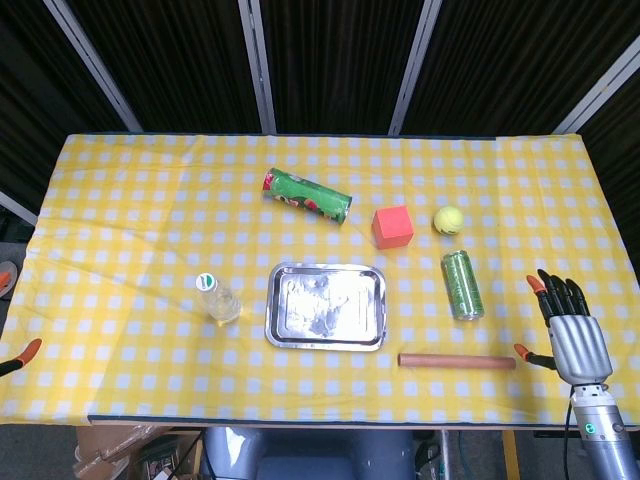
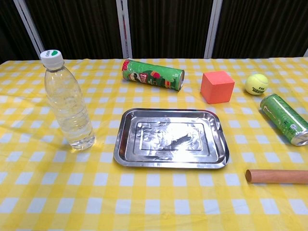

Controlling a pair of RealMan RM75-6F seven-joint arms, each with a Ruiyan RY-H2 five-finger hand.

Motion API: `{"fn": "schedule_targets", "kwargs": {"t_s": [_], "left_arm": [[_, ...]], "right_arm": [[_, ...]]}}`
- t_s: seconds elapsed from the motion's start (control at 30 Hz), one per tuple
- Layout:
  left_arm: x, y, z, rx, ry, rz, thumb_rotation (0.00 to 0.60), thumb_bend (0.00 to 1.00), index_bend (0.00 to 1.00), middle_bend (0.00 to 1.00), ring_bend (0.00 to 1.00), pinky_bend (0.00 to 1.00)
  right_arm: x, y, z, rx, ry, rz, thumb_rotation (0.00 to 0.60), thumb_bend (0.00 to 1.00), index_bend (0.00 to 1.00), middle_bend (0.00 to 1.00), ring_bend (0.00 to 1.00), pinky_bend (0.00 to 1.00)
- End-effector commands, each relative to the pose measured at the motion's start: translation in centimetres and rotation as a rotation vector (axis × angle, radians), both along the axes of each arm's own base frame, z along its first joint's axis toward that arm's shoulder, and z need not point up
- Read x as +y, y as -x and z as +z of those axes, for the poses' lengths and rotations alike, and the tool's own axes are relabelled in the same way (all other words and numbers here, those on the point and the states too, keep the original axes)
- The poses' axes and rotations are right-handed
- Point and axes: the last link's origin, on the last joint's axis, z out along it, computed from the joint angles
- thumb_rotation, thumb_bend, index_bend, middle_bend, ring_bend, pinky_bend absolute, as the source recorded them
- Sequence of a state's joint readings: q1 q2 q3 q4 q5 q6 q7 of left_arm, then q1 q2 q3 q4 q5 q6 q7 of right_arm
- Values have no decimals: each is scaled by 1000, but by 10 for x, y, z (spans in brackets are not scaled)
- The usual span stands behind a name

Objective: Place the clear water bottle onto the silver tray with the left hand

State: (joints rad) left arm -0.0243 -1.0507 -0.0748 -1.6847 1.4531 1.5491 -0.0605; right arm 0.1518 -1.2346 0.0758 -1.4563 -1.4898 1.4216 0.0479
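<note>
The clear water bottle [image 1: 216, 300] [image 2: 67, 103] stands upright with a white cap on the yellow checked cloth, just left of the silver tray [image 1: 327, 306] [image 2: 171, 137]. The tray lies flat and holds nothing. Of my left hand [image 1: 14, 350], only orange fingertips show at the far left edge of the head view, spread apart, well left of the bottle and holding nothing. My right hand [image 1: 570, 328] hovers over the table's right front corner, fingers extended and apart, holding nothing. Neither hand shows in the chest view.
A green chip tube [image 1: 307, 195] [image 2: 153, 74] lies behind the tray. A red cube [image 1: 393, 226] [image 2: 217, 86], a tennis ball [image 1: 448, 219] [image 2: 256, 83] and a lying green can [image 1: 462, 284] [image 2: 285, 118] are to its right. A wooden rod [image 1: 457, 361] [image 2: 276, 176] lies at the front right.
</note>
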Motion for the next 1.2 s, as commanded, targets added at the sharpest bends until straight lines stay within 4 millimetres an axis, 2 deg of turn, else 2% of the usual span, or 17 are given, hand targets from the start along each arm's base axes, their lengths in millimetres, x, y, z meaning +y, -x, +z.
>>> {"fn": "schedule_targets", "kwargs": {"t_s": [0.03,0.33,0.6,0.77,0.97,1.07,1.1,1.13,1.2], "left_arm": [[1,0,-2,3,7,3,600,267,71,3,0,0],[3,-6,-9,11,24,-20,600,267,70,3,0,0],[8,-5,-18,5,68,-14,600,267,70,4,0,0],[10,-2,-20,-9,75,-4,600,267,70,4,0,0],[13,-8,-30,-75,129,-24,600,260,68,9,0,0],[18,-16,-42,-251,157,-39,600,237,64,28,0,0],[22,-23,-50,-380,190,-49,600,226,62,34,0,0],[24,-40,-68,-669,347,-30,600,222,62,36,0,0],[29,-42,-68,-781,429,-19,600,219,62,34,0,0]], "right_arm": [[1,1,0,1,0,-3,600,49,54,0,0,0],[6,1,5,3,9,0,600,50,54,0,0,0],[11,0,10,-7,25,7,600,50,54,0,0,0],[11,0,10,-8,19,6,600,50,54,0,0,0],[11,2,12,-14,24,0,600,50,54,0,0,0],[12,1,13,-25,30,0,600,50,54,0,0,0],[12,2,14,-27,31,-2,600,50,54,0,0,0],[12,3,17,-33,36,-7,600,50,54,0,0,0],[12,3,18,-38,36,-7,600,50,54,0,0,0]]}}
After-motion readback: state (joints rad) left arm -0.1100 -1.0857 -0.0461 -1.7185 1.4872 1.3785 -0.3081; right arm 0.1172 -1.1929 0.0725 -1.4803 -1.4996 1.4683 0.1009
